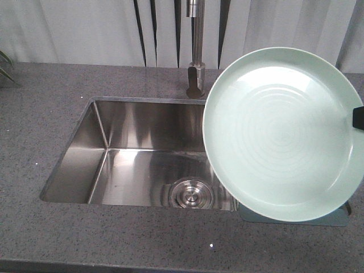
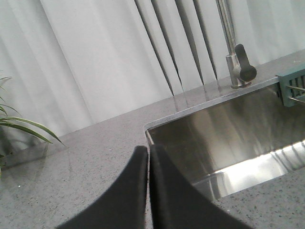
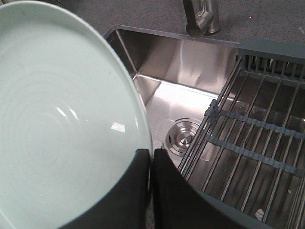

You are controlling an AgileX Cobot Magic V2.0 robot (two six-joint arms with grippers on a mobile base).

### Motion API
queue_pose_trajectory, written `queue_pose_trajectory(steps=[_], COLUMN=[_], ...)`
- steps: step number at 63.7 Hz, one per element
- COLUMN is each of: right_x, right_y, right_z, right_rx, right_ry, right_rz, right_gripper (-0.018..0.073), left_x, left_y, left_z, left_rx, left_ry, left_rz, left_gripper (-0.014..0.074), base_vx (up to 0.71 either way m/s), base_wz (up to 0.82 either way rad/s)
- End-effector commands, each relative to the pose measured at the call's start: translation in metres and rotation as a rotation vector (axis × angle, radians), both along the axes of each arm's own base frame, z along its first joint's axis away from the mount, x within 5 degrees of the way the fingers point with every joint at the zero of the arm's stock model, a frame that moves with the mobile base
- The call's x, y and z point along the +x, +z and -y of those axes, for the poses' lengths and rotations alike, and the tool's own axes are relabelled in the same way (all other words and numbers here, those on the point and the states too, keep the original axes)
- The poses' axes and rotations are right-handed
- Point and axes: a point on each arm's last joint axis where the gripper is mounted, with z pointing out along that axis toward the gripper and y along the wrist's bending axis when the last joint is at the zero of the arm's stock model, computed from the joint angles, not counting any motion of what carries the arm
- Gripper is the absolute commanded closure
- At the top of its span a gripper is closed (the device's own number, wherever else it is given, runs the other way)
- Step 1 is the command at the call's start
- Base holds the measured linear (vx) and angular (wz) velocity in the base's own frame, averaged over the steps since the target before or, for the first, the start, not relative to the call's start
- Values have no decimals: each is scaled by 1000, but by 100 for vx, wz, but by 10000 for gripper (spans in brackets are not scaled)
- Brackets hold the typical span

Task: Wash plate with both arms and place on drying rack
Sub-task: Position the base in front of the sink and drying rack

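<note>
The right end effector [image 3: 150, 155] pinches the plate [image 3: 62, 119]. The left end effector [image 2: 148, 151] is pressed together. The right wrist view best shows the drying rack [image 3: 252, 138].

Plainly a kitchen. Told by a stainless steel sink [image 1: 148, 125] sunk into a speckled grey stone bench [image 1: 45, 102], with a round steel drain [image 1: 191, 194] in its floor and a tall chrome tap [image 1: 196, 57] at its back edge. Told too by a rod drying rack [image 3: 257, 138] over the sink's right side and a pale green plate [image 1: 284, 133]. Backed by pale pleated curtains [image 2: 95, 57]; plant leaves [image 2: 24, 126] at far left.
</note>
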Motion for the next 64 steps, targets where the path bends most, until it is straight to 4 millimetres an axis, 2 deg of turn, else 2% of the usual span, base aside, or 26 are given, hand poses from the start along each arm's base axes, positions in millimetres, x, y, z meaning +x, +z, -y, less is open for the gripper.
queue_pose_trajectory(steps=[1,64], right_x=[-2,-2], right_y=[13,13], right_z=[-3,-3], right_rx=[35,35], right_ry=[-4,-4], right_rz=[68,68], right_gripper=[566,566], left_x=[-1,-1], left_y=[0,0], left_z=[1,1], left_rx=[-25,-25], left_ry=[-15,-15], left_rz=[62,62], left_gripper=[603,603], base_vx=[1,2], base_wz=[2,1])
